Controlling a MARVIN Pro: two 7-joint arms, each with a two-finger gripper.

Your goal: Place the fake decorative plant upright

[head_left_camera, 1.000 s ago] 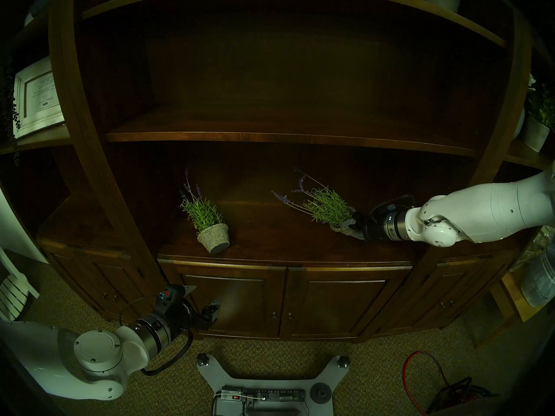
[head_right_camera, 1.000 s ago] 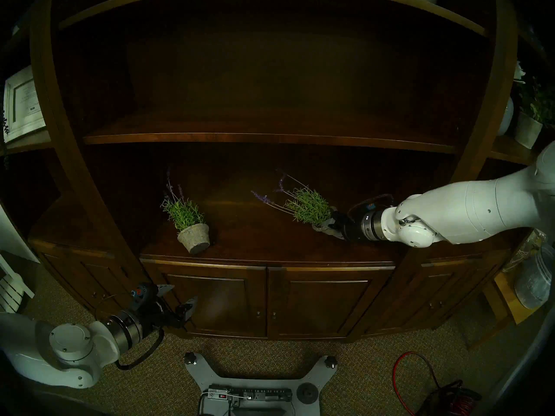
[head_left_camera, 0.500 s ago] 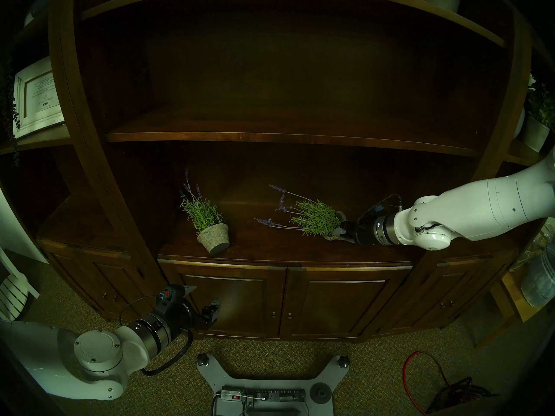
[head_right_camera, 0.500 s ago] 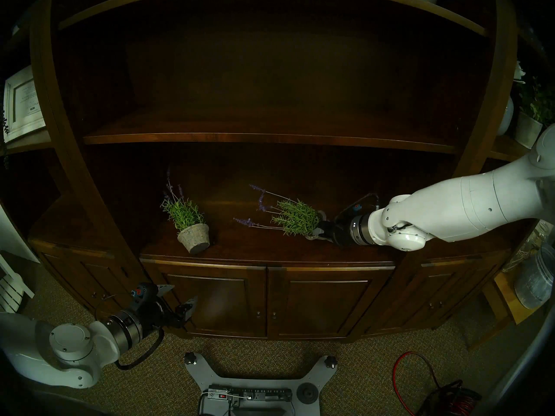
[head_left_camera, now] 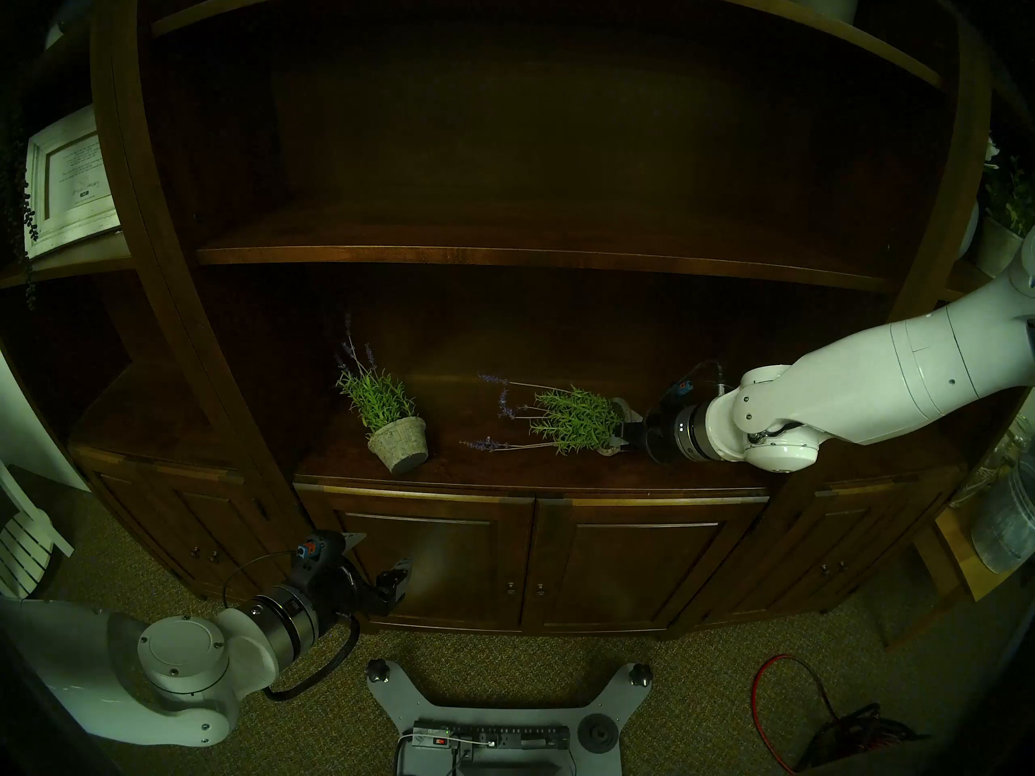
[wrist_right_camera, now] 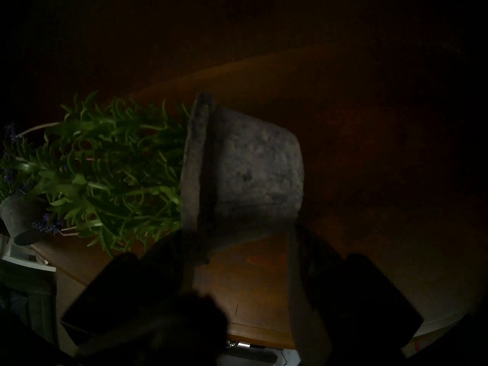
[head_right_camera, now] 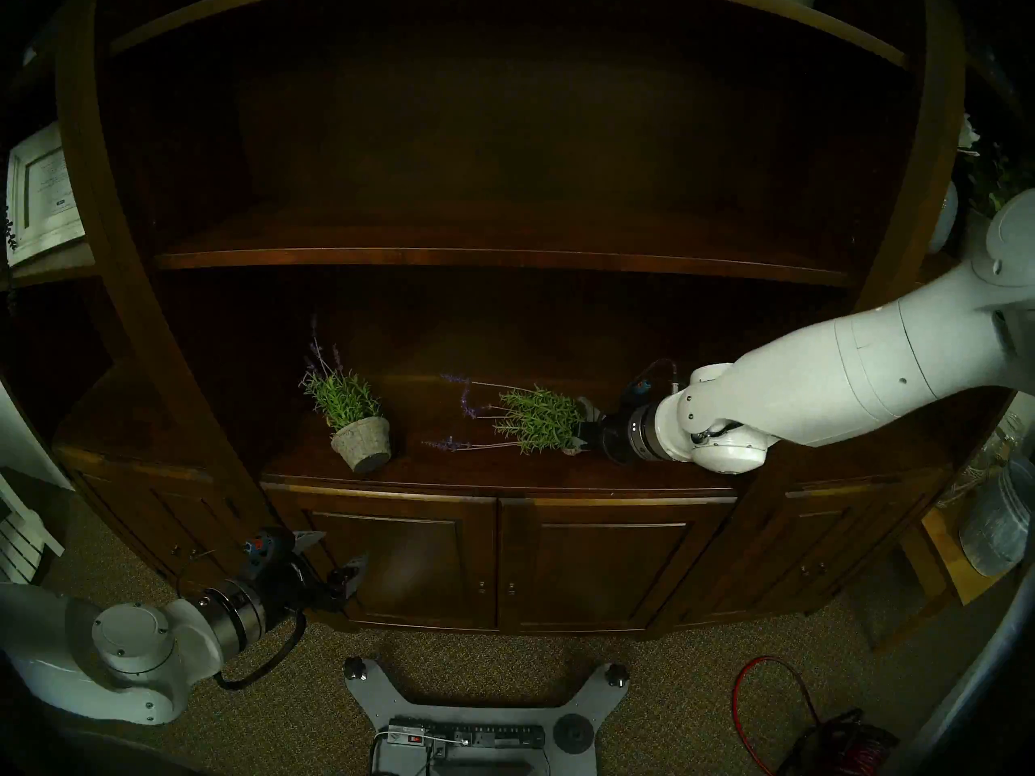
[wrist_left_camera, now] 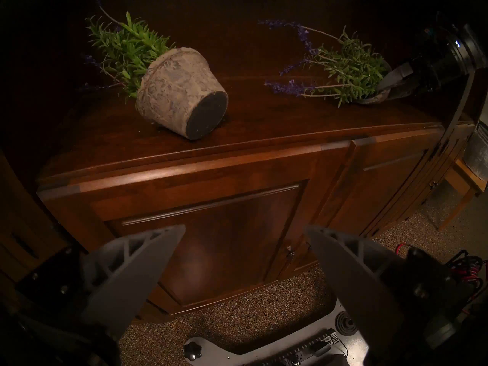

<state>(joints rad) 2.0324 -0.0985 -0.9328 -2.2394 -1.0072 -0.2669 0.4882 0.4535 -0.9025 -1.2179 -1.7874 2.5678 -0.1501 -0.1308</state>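
Right tool (head_left_camera: 623,434) clamped across toppled plant's pot (wrist_right_camera: 245,167), positioned for tipping upright; left tool (wrist_left_camera: 245,252) apart, idle below shelf (head_left_camera: 504,467).

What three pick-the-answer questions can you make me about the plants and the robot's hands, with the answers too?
1. Where does the left plant lie?
A on the carpet
B on the cabinet top
C on the upper shelf

2. How many potted plants are on the cabinet top?
A one
B two
C four

3. How is the left gripper?
A open and empty
B shut on a pot
C holding a flower

Answers:
1. B: its pot rests on its side on the dark wood top.
2. B: the left plant, and the right plant, which the right gripper grips by its pot.
3. A: its fingers stand apart with nothing between them.
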